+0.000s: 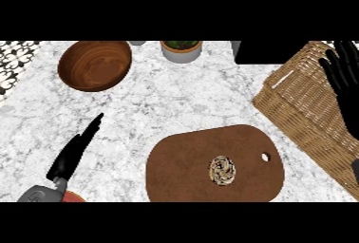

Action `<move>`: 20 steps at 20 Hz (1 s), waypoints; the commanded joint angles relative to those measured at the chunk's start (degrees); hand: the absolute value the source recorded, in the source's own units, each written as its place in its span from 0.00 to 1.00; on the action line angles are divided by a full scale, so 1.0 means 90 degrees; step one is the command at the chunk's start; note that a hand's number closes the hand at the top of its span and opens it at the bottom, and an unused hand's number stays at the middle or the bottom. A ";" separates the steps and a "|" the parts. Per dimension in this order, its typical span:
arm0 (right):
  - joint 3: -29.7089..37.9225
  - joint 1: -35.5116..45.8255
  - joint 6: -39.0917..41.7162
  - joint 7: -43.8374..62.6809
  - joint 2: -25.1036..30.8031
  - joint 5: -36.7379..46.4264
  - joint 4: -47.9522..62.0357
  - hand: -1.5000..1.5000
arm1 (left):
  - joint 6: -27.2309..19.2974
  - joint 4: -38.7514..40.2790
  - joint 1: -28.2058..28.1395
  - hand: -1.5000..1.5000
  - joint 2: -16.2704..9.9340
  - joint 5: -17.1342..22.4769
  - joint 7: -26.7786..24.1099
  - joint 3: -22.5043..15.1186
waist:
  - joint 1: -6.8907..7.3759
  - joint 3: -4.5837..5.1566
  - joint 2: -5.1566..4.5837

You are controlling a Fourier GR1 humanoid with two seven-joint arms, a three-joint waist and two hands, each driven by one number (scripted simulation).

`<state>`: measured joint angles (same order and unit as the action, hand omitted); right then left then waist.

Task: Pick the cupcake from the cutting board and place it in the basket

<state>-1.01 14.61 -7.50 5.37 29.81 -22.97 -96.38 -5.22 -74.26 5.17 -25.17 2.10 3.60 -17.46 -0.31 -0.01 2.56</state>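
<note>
Down at the bottom edge sits the brown cutting board (214, 163) on the white counter (175, 104), and the cupcake (223, 170) rests on it, a bit right of the middle and close to the small hole in the board. It looks a little taller than wide from up here. The right hand (345, 76) is up by the right edge, over the woven basket (301, 104), with its fingers straight and pointing up; it holds nothing. The cupcake lies down and to the left of that hand, well apart from it. The left hand (79, 142) is over on the left side of the counter, fingers straight and pointing up and to the right, and it holds nothing too. The cupcake lies to the right of it and a little lower. Both hands are far from the cupcake, but the basket is just beside the board on the right, so the right hand looks like the better one to reach down for it.
</note>
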 commanded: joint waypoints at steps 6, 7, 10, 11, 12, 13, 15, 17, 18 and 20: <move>-0.1047 0.1385 0.2384 -0.0852 -0.1169 -0.1619 0.0093 1.00 | -0.0193 -0.0391 0.0888 0.50 0.0335 0.0736 0.0070 0.0849 | 0.1041 -0.0049 -0.0458; -0.1584 0.1836 0.3022 -0.1275 -0.0277 -0.0320 -0.0714 1.00 | -0.0110 -0.0294 0.0767 0.50 0.0471 0.0730 0.0184 0.0636 | 0.1053 0.0024 -0.0282; -0.2526 0.1651 0.3755 -0.2128 -0.0533 0.0457 -0.0989 0.00 | -0.0145 -0.0284 0.0835 0.50 0.0472 0.0949 0.0306 0.0882 | 0.0736 -0.0018 -0.0315; -0.2881 0.1491 0.3788 -0.2399 -0.0679 0.0843 -0.1102 0.00 | -0.0279 -0.0145 0.0909 0.50 0.0573 0.0995 0.0360 0.0983 | 0.0492 -0.0013 -0.0327; -0.3099 0.1131 0.3757 -0.2845 -0.0869 0.1148 -0.1083 0.00 | -0.0128 -0.0229 0.0966 0.50 0.0253 0.1200 0.0466 0.1308 | 0.0380 -0.0023 -0.0307; -0.3354 0.0913 0.3576 -0.3154 -0.1165 0.1489 -0.0953 0.00 | -0.0145 -0.0288 0.1009 0.50 0.0306 0.1290 0.0606 0.1360 | 0.0248 -0.0015 -0.0301; -0.3977 0.0549 0.2956 -0.3144 -0.1432 0.2429 -0.1423 0.00 | -0.0167 -0.0083 0.0773 0.50 0.0280 0.1337 0.0372 0.1559 | 0.0076 -0.0001 -0.0260; -0.4185 0.0460 0.2808 -0.2880 -0.1508 0.2776 -0.1382 0.00 | -0.0119 -0.0424 0.1106 0.50 0.0047 0.1401 0.1047 0.1697 | 0.0047 -0.0002 -0.0263; -0.4249 0.0324 0.2707 -0.1998 -0.1432 0.2634 -0.2015 0.00 | -0.0060 -0.0614 0.0763 0.50 0.0021 0.1460 0.1027 0.1731 | 0.0034 0.0002 -0.0247; -0.3983 0.0606 0.2995 -0.1049 -0.1211 0.2347 -0.2257 0.00 | 0.0076 -0.0536 0.0548 0.50 -0.0046 0.1431 0.0725 0.1829 | 0.0036 0.0006 -0.0257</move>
<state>-35.33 20.70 18.72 -12.32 18.03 -3.57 -111.67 -5.60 -77.95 11.92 -24.31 14.09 9.78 -3.12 0.94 -0.01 0.18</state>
